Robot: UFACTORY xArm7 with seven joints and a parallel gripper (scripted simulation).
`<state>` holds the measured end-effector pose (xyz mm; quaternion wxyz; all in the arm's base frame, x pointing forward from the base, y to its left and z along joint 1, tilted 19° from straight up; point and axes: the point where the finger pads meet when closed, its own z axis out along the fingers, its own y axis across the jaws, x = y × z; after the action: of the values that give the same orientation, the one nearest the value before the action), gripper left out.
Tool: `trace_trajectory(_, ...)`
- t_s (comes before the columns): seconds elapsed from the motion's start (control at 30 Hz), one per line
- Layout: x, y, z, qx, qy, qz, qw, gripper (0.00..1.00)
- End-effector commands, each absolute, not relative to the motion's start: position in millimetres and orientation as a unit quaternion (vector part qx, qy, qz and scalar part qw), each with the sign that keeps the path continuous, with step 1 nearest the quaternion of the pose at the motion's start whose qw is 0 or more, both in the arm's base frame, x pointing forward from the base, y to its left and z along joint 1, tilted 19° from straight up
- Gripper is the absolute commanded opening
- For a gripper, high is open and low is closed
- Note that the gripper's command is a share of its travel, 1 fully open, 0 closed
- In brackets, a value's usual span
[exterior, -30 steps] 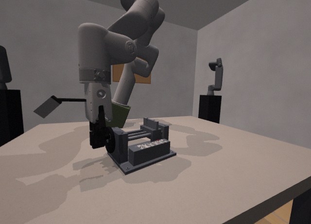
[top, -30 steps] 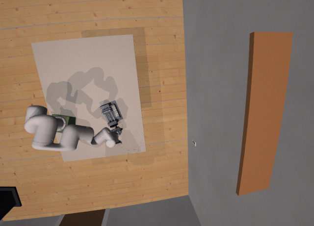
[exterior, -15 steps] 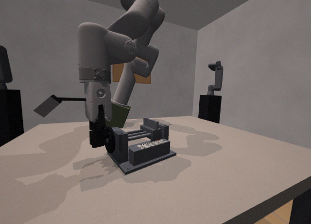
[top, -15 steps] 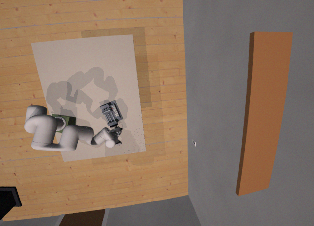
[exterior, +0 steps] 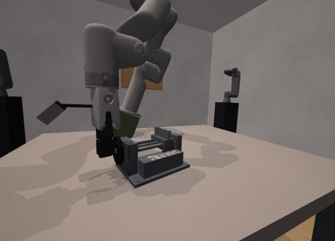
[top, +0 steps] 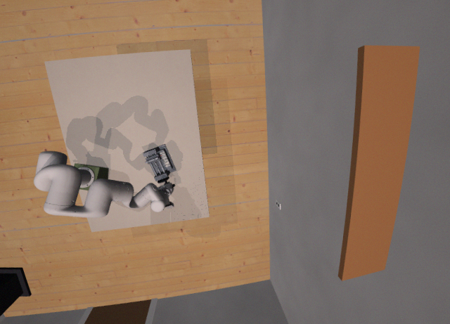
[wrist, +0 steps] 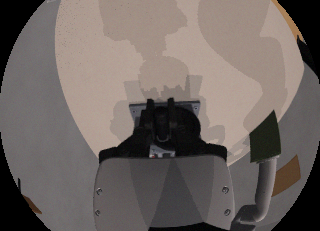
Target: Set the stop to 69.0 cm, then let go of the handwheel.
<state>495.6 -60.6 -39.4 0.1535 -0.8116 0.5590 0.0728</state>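
Observation:
A small grey stop fixture [exterior: 154,157] stands on the beige table, with two guide rods, a sliding stop block [exterior: 162,139] toward its far end and a ruler strip with a red marker [exterior: 169,151] along its front. It also shows in the overhead view [top: 159,162]. A black handwheel [exterior: 118,150] sits at the fixture's near left end. My gripper [exterior: 105,148] hangs straight down beside the wheel and is shut on the handwheel's handle. In the wrist view the dark fingers close over the fixture end; the handle itself is hidden.
The arm's green base [exterior: 129,123] stands right behind the fixture. A robot arm on a black pedestal [exterior: 226,116] stands at the back right, another dark pedestal [exterior: 10,122] at the left. An orange panel [top: 380,161] hangs on the wall.

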Motion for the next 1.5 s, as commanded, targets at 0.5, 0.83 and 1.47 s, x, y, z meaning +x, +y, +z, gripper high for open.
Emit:
trace_trajectory(0.5, 492.0, -64.8, -35.9, -0.811, 0.56, 0.071, 0.154, 0.06)
trace_trajectory(0.83, 489.0, -66.3, -35.1, -0.811, 0.56, 0.071, 0.154, 0.06)
trace_trajectory(1.47, 482.2, -69.2, -34.7, -0.811, 0.56, 0.071, 0.154, 0.06)
